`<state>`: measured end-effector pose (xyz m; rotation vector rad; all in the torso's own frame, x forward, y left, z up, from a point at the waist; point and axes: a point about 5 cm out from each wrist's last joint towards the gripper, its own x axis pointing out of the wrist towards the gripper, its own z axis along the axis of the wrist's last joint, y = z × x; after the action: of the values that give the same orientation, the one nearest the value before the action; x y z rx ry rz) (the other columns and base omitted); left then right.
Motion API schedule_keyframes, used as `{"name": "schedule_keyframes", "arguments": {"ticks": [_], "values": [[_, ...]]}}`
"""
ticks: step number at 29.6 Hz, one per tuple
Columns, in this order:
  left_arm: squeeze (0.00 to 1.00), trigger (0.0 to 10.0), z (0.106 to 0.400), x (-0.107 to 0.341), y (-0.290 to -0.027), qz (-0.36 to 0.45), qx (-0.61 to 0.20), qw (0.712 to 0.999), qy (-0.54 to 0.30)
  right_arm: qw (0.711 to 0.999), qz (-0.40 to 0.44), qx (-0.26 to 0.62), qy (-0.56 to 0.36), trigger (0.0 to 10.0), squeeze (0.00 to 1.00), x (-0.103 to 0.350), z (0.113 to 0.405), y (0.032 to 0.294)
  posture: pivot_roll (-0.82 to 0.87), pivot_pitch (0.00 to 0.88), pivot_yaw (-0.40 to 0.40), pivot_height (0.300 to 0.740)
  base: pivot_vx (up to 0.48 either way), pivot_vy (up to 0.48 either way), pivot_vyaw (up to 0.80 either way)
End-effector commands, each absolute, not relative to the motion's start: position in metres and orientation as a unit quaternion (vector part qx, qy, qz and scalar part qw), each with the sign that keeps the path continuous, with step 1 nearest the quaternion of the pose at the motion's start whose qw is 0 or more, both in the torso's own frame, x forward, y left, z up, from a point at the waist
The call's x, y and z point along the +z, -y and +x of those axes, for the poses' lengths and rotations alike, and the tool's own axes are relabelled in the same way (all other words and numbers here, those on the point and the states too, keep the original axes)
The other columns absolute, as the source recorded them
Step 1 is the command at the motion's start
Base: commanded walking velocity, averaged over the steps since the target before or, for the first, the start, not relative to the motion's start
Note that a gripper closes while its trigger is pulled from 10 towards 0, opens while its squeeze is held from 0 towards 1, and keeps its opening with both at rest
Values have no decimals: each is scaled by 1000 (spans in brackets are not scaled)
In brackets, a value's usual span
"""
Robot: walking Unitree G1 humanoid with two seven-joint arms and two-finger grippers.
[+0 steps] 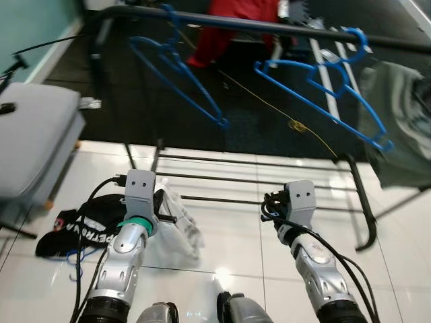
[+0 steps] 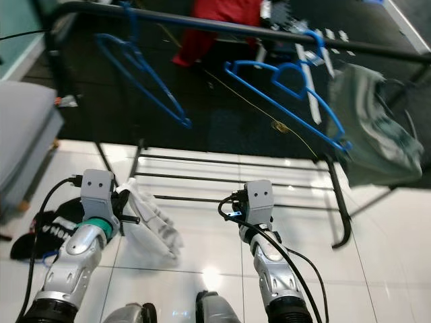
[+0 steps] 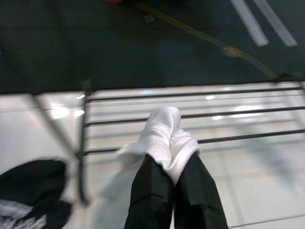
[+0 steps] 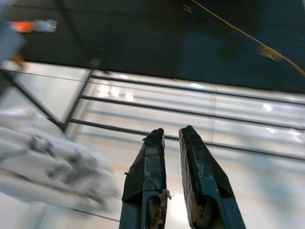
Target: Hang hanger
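- Plastic blue hangers (image 1: 323,87) hang on the rail (image 1: 269,25) at twelve o'clock; judged light, stiff, best gripped at the neck.
- White cloth (image 3: 162,133) is pinched in the left gripper (image 3: 172,164); the right gripper (image 4: 174,143) is held narrow, empty.

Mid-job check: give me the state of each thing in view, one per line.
Left gripper: jaws shut on white cloth.
Right gripper: jaws slightly apart, empty.
Two blue hangers: hooked on rack rail.
Grey garment: draped on rack.
Black garment: on floor.
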<state>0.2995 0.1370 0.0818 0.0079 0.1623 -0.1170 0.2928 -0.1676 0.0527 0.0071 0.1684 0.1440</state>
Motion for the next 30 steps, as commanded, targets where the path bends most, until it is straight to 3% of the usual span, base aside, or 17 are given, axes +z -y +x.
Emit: {"name": "schedule_keyframes", "arguments": {"ticks": [1, 30], "values": [[0, 10000, 297, 79, -140, 12, -53, 995, -79, 994, 12, 74, -80, 10000, 0, 53, 293, 167, -33, 115, 4, 740, 0, 0, 0], [0, 10000, 297, 82, -138, 5, -68, 995, -69, 996, 11, 69, -60, 10000, 0, 61, 295, 167, -37, 117, 2, 740, 0, 0, 0]]}}
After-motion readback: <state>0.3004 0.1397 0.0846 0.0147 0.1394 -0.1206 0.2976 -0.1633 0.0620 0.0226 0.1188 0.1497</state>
